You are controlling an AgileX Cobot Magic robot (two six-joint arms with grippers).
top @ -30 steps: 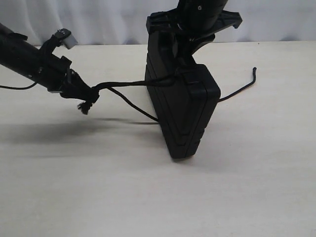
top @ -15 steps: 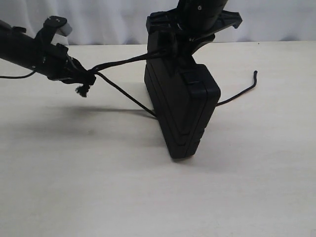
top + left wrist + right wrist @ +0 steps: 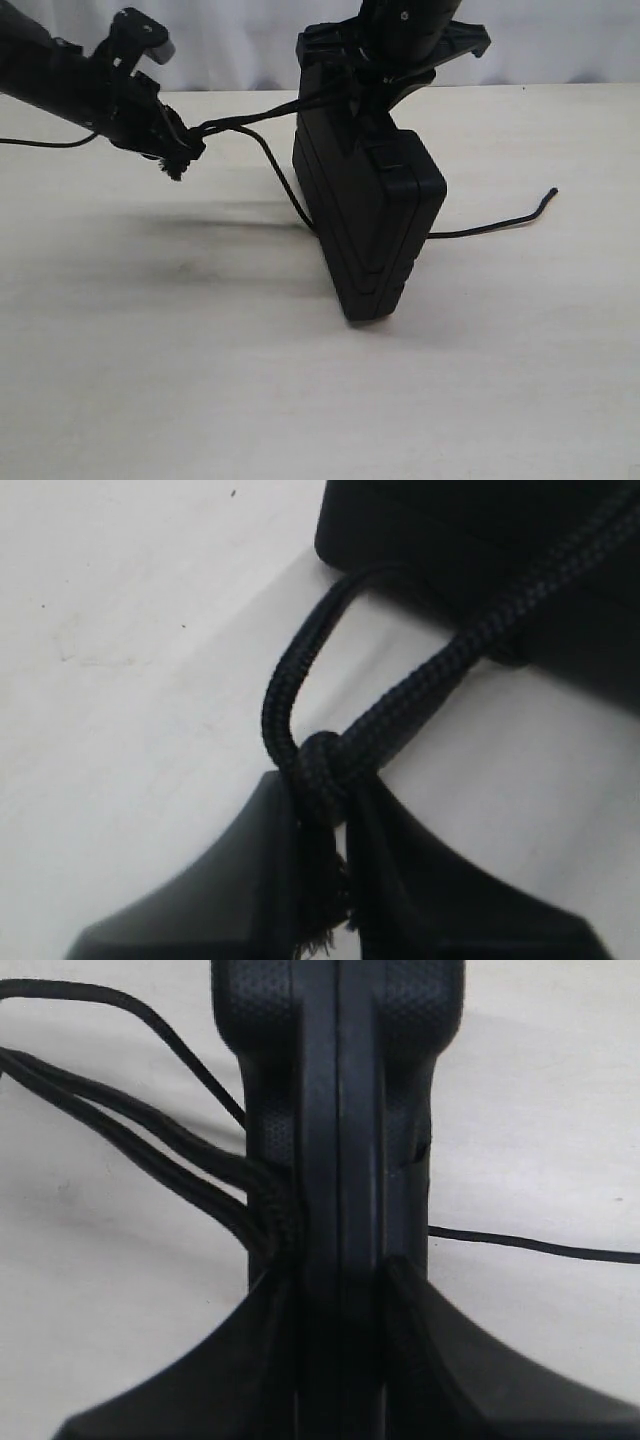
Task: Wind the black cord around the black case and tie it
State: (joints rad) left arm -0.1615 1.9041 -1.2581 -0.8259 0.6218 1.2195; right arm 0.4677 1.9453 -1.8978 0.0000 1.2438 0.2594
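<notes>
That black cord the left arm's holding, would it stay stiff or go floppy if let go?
Probably floppy: the black cord runs straight only where the left gripper holds it taut; its free tail curves limply over the table. The braid and knot at the jaws likely resist slipping.

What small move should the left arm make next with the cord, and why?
Likely the left gripper, shut on the black cord at its knot, should pull slightly away from the black case that the right gripper holds upright; one strand sags.
</notes>
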